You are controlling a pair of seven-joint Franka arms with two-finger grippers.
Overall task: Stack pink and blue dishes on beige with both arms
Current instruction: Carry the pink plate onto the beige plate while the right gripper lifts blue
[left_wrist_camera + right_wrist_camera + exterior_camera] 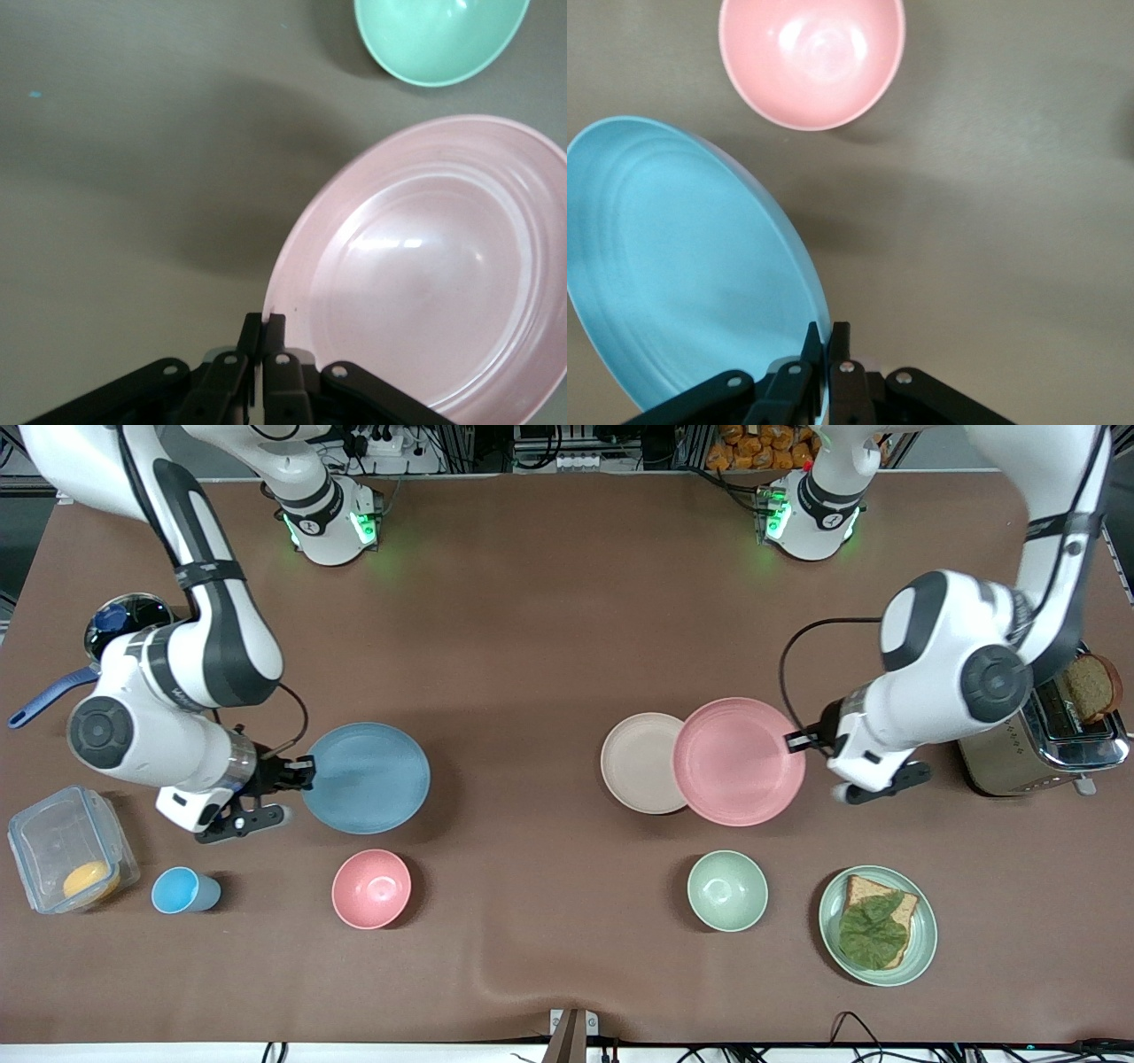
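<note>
The pale pink plate [738, 760] hangs above the table, overlapping the edge of the beige plate [640, 763], which lies flat at mid-table. My left gripper [796, 740] is shut on the pink plate's rim [276, 312] at the side toward the toaster. The light blue plate [368, 777] is held well above the cloth toward the right arm's end. On its rim [826, 329] my right gripper [306, 766] is shut, at the side toward the clear box. Each wrist view shows its fingers pinching the rim edge.
A pink bowl [371, 888] and a small blue cup [182, 890] sit nearer the camera than the blue plate. A green bowl [727, 890] and a green plate with bread and leaf [877, 926] lie nearer than the pink plate. A toaster [1045, 735] and a clear box [66, 859] flank the ends.
</note>
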